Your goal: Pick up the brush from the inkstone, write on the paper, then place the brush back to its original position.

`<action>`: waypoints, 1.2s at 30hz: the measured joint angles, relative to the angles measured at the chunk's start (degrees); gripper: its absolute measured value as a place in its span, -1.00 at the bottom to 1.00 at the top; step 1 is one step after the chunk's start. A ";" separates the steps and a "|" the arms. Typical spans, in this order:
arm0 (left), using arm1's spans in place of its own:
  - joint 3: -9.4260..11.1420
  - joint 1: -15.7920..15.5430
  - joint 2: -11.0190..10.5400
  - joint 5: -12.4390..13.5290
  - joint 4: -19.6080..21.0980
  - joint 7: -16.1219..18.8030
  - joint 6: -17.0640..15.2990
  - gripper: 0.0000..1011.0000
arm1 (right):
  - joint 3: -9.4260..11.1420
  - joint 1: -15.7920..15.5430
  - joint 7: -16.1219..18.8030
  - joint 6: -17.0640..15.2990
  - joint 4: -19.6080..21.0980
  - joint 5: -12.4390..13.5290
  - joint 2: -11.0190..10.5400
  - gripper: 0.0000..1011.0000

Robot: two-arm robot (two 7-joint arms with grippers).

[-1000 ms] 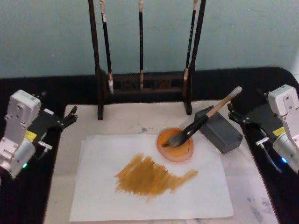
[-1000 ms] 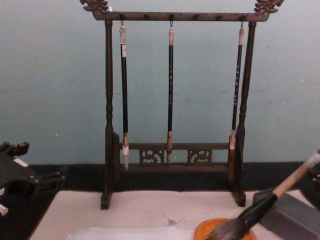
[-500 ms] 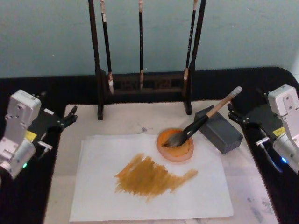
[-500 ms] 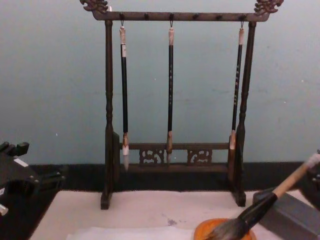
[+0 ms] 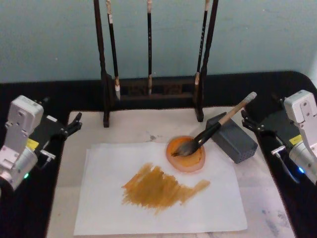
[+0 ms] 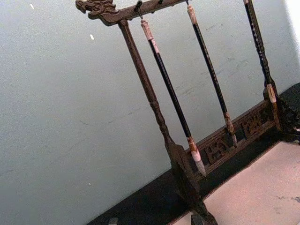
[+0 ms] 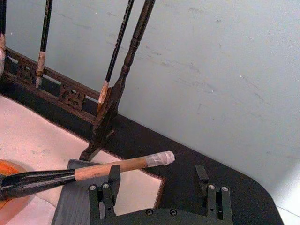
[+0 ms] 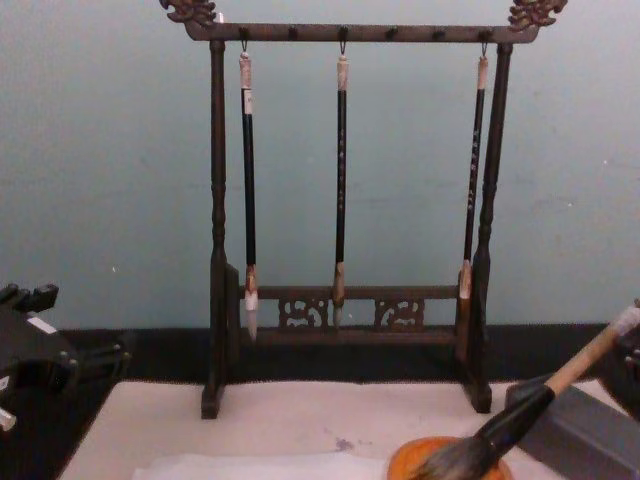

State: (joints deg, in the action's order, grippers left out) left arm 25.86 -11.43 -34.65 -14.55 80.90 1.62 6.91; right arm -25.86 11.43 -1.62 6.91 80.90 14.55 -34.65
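the brush [image 5: 214, 129] is seen lying at a slant. its bushy dark bristles are set in a shallow orange dish [image 5: 192, 161], its black lower section is propped on the edge of the grey inkstone [image 5: 233, 140], and its pale tan handle is raised up and away over that block towards the right. in the right wrist view the brush [image 7: 98, 170] is shown with its whitish wrapped end in the air above the block. it is held by neither gripper.

the dish is placed on the far right part of the paper [image 5: 106, 166], which is spread flat on the beige felt mat [image 5: 136, 125]. a broad orange-brown smear [image 5: 158, 188] is painted across the middle of the sheet, near the dish but apart from it.

behind the mat a dark wooden brush stand [image 5: 151, 90] is set upright, and three thin brushes [image 8: 341, 180] are hung from its top bar.

the right gripper [image 5: 247, 124] is held above the dark table just right of the inkstone, its fingers [image 7: 114, 176] spread apart with nothing between them. the left gripper [image 5: 74, 124] is parked at the mat's left edge, well apart from the brush, its fingers likewise parted and empty.
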 joint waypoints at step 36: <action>0.00 0.00 0.00 0.00 0.00 0.00 0.00 1.00 | 25.71 -10.74 9.30 -28.42 7.83 56.39 10.34 0.98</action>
State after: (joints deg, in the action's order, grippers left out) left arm 25.86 -11.43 -34.65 -14.55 80.90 1.62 6.91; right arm -0.16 0.69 7.68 -21.52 88.73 70.93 -24.31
